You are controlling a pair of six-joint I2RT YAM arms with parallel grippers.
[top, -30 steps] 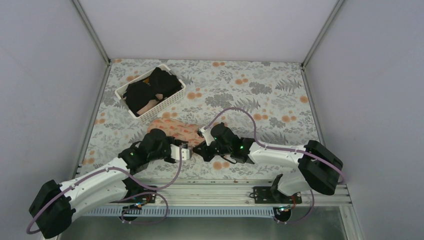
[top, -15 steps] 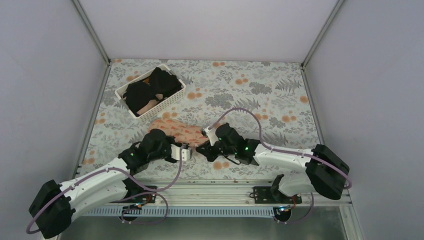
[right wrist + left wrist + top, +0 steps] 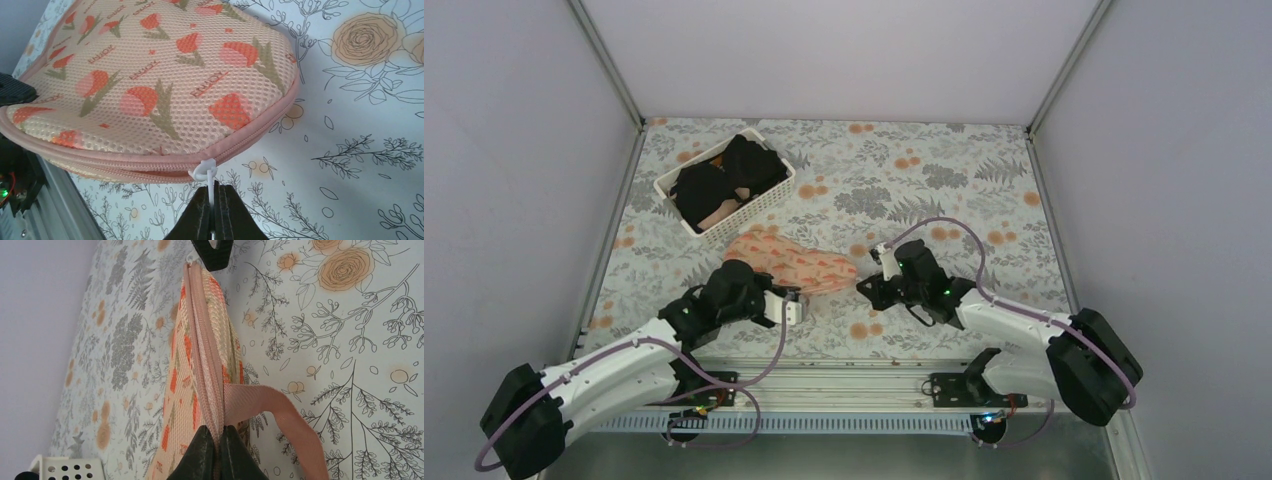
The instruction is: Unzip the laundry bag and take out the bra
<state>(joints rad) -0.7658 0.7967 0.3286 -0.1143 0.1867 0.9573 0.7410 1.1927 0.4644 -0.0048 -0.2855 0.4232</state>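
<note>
The pink laundry bag (image 3: 789, 260) with orange-red flower print lies stretched between my two grippers in the top view. My left gripper (image 3: 216, 432) is shut on the bag's zip edge (image 3: 206, 380), beside its pink strap loop (image 3: 280, 420). My right gripper (image 3: 216, 192) is shut on the white zip pull (image 3: 205, 170) at the bag's (image 3: 150, 85) near edge. The zip is parted to the left of the pull. The bra is hidden.
A white slatted basket (image 3: 769, 200) with black clothes (image 3: 724, 180) stands at the back left. The floral tablecloth (image 3: 944, 180) covers the table. The metal rail at the near edge (image 3: 844, 375) runs behind the arm bases.
My right gripper has moved right with the zip pull, away from the left gripper. The bag has been drawn out to the right. My left gripper has stayed nearly in place.
</note>
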